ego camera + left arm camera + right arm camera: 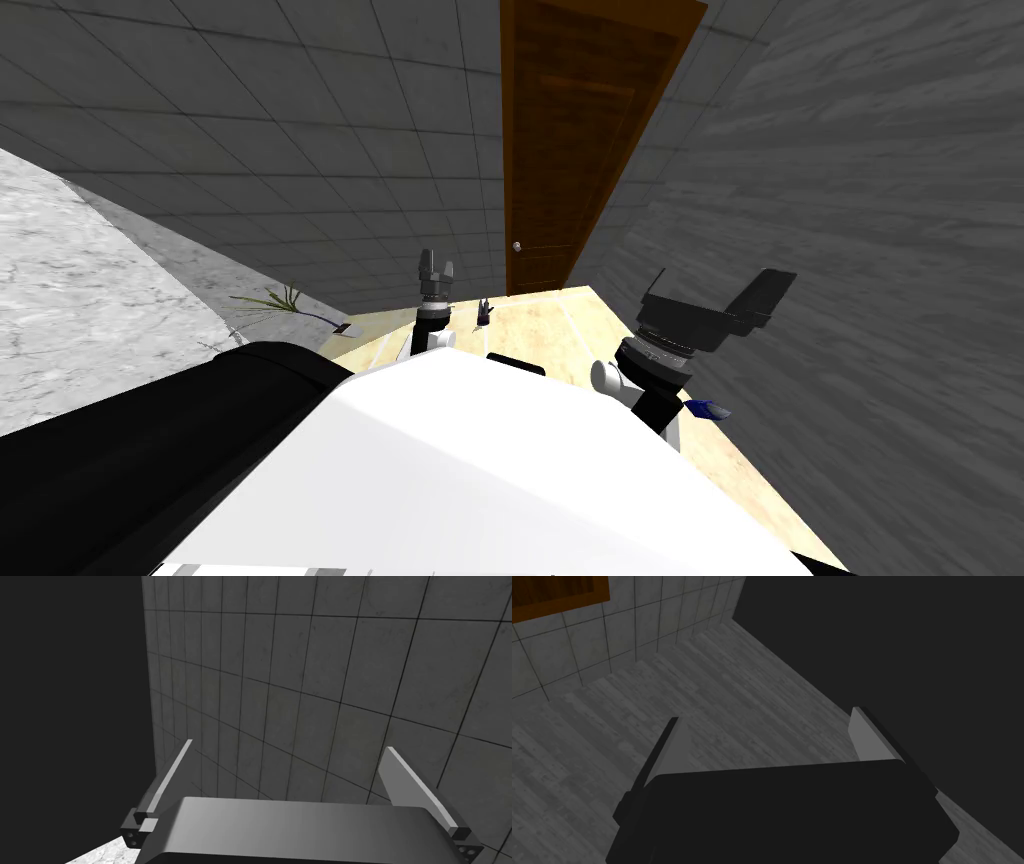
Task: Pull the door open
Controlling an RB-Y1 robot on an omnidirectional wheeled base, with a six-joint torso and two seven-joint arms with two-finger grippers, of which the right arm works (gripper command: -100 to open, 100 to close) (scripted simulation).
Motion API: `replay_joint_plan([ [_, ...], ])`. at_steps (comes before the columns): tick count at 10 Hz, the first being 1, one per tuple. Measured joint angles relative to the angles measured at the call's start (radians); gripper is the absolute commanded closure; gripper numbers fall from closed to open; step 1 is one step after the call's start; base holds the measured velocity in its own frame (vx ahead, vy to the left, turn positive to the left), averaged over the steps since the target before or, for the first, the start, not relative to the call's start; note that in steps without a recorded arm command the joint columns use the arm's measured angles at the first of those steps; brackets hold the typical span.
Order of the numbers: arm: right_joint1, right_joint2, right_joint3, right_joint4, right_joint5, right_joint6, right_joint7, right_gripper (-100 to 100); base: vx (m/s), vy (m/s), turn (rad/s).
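Facing brown door point(580, 140), set in tiled wall point(300, 150), well ahead of both pairs of jaws and seemingly shut. Round knob point(517, 247) on its edge, beyond and slightly right of left gripper point(435, 268), well apart from it. Left gripper raised, fingers spread wide, holding nothing, aimed at tiles beside a black area point(70, 701). Right gripper point(715, 300) farther right, near grey plank wall point(880, 250), jaws likewise apart, gripping nothing; door corner well beyond one finger. Between the grippers, on tan floor point(545, 330), a small dark thing point(485, 312), too small to tell. Spindly plant point(275, 300) left of left gripper.
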Motion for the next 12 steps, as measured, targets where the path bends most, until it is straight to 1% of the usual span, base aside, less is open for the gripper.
replay_joint_plan([
  [2,-0.007,-0.006,0.0,0.027,-0.013,-0.006,-0.011,-100,0.054,-0.004,0.301],
  [4,-0.016,-0.021,-0.01,0.068,-0.042,-0.013,-0.04,-100,0.08,-0.006,0.337],
  [5,-0.014,-0.027,-0.01,0.085,-0.059,-0.016,-0.057,-100,0.081,-0.022,0.285],
  [8,-0.029,-0.045,-0.022,0.145,-0.098,-0.026,-0.097,-100,0.06,-0.021,0.192],
  [10,-0.031,-0.053,-0.024,0.181,-0.122,-0.036,-0.12,-100,0.061,-0.014,0.202],
  [11,-0.042,-0.056,-0.025,0.205,-0.134,-0.038,-0.131,-100,0.054,-0.015,0.195],
  [12,-0.045,-0.063,-0.03,0.229,-0.149,-0.045,-0.146,-100,0.056,-0.019,0.19],
])
